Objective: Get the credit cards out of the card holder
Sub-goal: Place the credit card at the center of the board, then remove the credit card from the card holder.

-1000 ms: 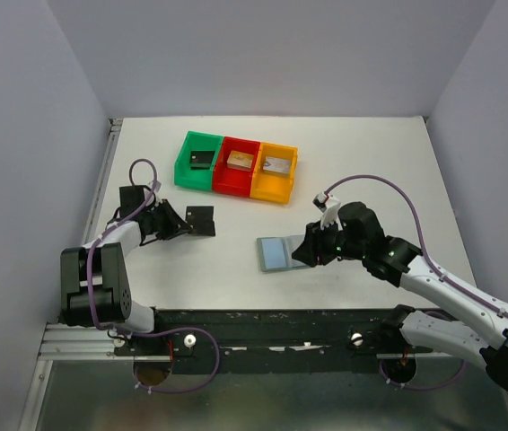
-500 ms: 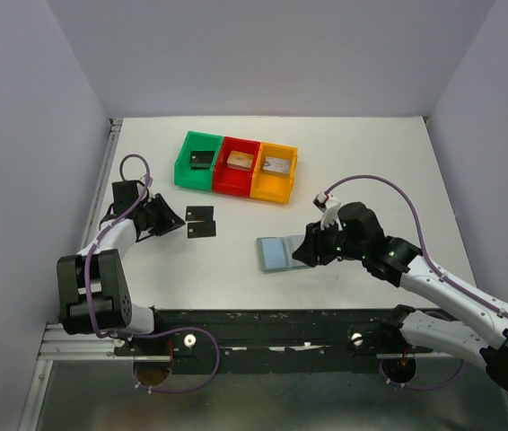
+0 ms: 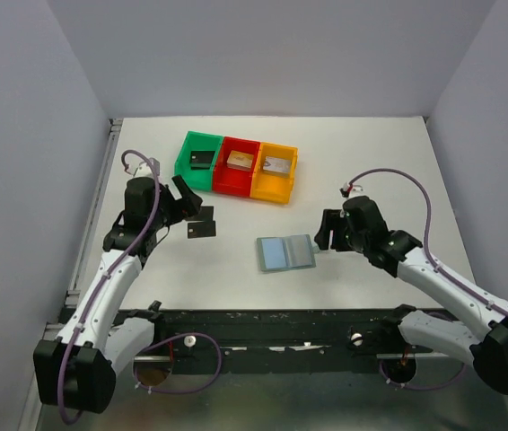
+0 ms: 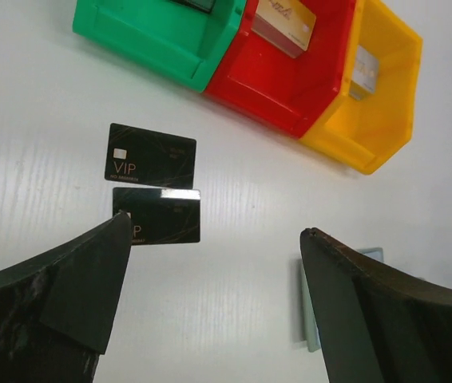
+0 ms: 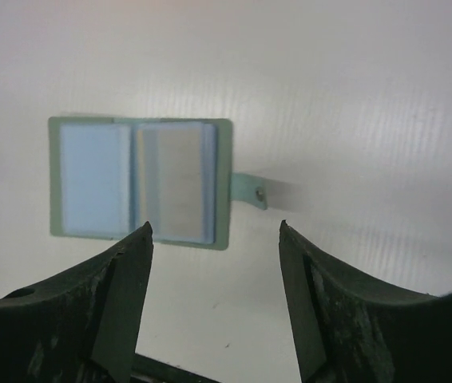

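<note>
Glossy black credit cards point(image 4: 150, 155) lie flat; soft card holder point(image 5: 142, 179) open.

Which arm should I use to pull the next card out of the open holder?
Right: the right gripper sits open just beside the card holder, a card showing in its pocket. The left gripper hangs open by the two black cards, farther away.

Your left hand point(image 4: 214, 227) has opened wide and lifted clear of the two black cards point(image 4: 151, 152); your right hand point(image 5: 214, 226) has opened wider and moved right, beside the card holder point(image 5: 138, 182).
</note>
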Action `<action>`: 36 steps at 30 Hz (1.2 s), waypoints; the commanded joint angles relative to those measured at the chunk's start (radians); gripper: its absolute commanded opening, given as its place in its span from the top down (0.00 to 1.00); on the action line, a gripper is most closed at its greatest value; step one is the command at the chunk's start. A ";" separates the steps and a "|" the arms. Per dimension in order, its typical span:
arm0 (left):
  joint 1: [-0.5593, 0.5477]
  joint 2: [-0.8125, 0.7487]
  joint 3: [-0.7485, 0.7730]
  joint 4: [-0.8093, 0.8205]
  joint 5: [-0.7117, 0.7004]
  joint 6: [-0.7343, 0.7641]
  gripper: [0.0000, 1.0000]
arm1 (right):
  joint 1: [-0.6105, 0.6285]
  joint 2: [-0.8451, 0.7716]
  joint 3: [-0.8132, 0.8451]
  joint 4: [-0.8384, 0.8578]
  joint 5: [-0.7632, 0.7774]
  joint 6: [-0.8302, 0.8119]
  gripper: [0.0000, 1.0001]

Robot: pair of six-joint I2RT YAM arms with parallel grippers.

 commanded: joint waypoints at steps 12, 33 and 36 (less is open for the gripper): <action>-0.051 -0.027 -0.030 -0.131 -0.047 -0.443 0.01 | -0.130 0.236 0.021 0.036 -0.015 0.035 0.25; -0.117 -0.159 -0.194 0.183 0.203 -0.260 0.06 | -0.150 0.420 0.061 0.123 -0.179 0.014 0.88; -0.217 -0.090 -0.149 0.199 0.210 -0.215 0.11 | -0.150 0.371 0.041 0.125 -0.191 -0.002 1.00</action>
